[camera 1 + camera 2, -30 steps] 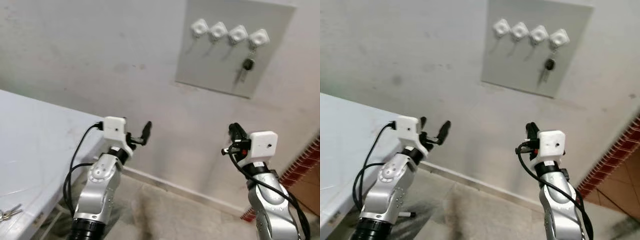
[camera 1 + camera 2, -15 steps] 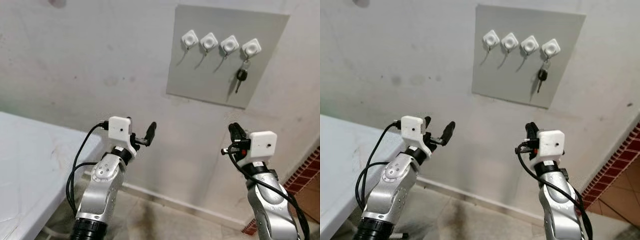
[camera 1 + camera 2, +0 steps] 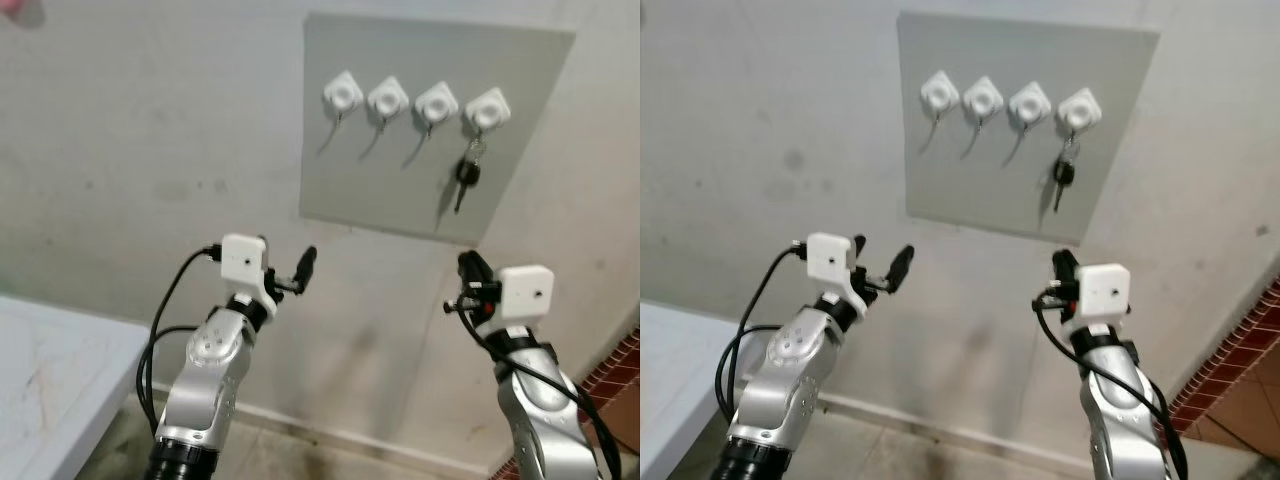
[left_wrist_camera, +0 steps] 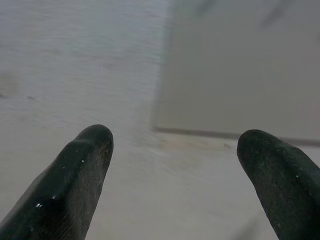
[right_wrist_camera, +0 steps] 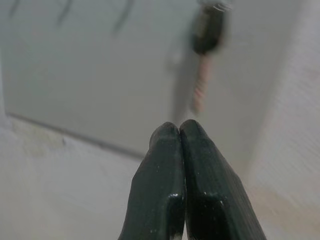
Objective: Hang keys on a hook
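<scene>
A grey board [image 3: 400, 190] on the wall carries several white hooks [image 3: 387, 97] in a row. A black-headed key [image 3: 466, 175] hangs from the rightmost hook [image 3: 487, 108]; the other hooks are bare. My right gripper [image 3: 468, 266] is raised below and slightly in front of that key, shut with nothing in it. The right wrist view has its fingertips [image 5: 172, 131] pressed together under the blurred key [image 5: 207, 25]. My left gripper [image 3: 880, 260] is held up lower left of the board, open and empty, its fingers [image 4: 85, 150] wide apart facing the board's lower edge [image 4: 225, 132].
A white table corner [image 3: 40, 360] is at the lower left. Red brick tiling [image 3: 628, 355] runs along the lower right. A skirting strip [image 3: 330, 435] meets the floor below the wall between my arms.
The camera has tilted up and come closer: the board sits lower and larger, and the table has slid out to the left. Both arms have moved along with the camera.
</scene>
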Robot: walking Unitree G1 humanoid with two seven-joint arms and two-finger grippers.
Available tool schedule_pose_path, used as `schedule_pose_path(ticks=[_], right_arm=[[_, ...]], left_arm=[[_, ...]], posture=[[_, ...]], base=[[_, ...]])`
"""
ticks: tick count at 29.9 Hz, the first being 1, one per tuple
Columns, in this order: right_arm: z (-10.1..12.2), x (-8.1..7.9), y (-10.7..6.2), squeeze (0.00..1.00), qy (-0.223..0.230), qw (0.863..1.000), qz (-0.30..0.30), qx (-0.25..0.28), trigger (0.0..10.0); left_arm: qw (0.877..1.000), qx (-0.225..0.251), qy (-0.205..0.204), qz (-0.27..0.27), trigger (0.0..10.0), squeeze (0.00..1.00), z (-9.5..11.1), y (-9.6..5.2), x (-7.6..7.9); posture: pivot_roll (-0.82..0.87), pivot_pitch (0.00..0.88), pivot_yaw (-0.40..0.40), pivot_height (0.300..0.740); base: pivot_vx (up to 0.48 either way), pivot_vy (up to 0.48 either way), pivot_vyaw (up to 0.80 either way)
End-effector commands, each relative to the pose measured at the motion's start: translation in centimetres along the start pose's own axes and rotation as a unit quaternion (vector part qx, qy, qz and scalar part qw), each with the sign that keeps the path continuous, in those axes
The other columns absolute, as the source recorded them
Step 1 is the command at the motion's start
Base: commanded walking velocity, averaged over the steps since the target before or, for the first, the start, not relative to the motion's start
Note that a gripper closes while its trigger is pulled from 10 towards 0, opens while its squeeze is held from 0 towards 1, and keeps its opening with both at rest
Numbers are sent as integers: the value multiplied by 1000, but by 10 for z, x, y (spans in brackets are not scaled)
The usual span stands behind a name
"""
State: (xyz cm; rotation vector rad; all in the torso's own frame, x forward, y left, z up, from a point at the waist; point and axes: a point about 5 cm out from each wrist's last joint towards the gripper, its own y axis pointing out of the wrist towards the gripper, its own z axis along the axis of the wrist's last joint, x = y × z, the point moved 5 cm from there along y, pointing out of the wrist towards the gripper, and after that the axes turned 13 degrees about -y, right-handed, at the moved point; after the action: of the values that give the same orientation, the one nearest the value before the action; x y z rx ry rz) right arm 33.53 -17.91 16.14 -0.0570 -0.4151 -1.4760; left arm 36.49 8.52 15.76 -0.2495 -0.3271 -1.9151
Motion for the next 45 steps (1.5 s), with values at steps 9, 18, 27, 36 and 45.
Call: schedule_pose_path(ticks=[9,18,27,36,45], right_arm=[[23,-8,16,0,6,998,34,49,10000],[62,-12,30,0,20,991,58,122,10000],[92,-8,37,0,33,983,57,170,10000],[99,9,47,0,31,982,31,183,10000],[106,17,51,0,39,979,20,201,10000]], left_arm=[[995,16,38,-96,10000,0,15,3,40],[979,18,44,-200,10000,0,19,-4,91],[974,31,41,-222,10000,0,32,-5,104],[970,41,40,-237,10000,0,46,-3,112],[966,44,40,-253,10000,0,50,-4,119]], posture=[[-4,24,-31,740],[-1,33,-33,740],[-7,38,-30,740],[-7,34,-24,740],[-5,27,-19,740]], base=[[0,0,0],[0,0,0],[0,0,0],[0,0,0],[0,0,0]])
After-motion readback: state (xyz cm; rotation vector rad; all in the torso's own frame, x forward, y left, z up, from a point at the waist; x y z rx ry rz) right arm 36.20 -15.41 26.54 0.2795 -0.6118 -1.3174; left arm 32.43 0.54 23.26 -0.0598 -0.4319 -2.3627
